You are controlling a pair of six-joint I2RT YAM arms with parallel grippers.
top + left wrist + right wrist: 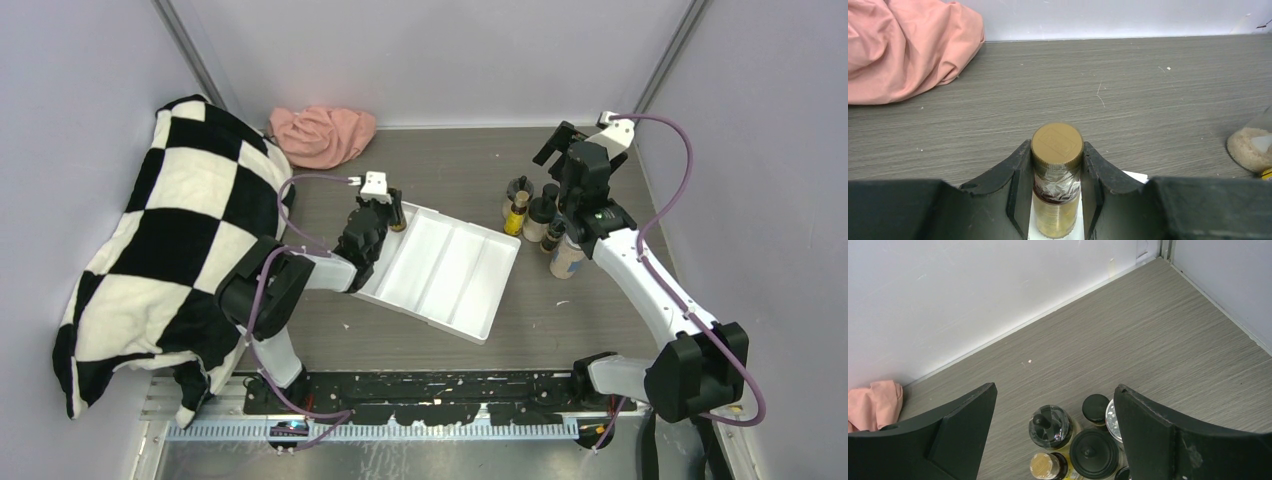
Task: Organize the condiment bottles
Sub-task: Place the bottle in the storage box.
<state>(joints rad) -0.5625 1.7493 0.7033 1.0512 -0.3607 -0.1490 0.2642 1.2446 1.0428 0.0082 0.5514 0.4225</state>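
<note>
- a slim yellow bottle with a brown cap is upright at the far left corner of the white tray; i cannot tell whether it rests on the tray.
- my left gripper is clamped on that bottle, one finger on each side just below the cap.
- the other condiment bottles stand bunched on the table just right of the tray's far end.
- my right gripper hangs above that bunch, jaws wide apart, holding nothing.
- a pink cloth lies beyond the tray, and a black-and-white checked cloth lies left of it.
</note>
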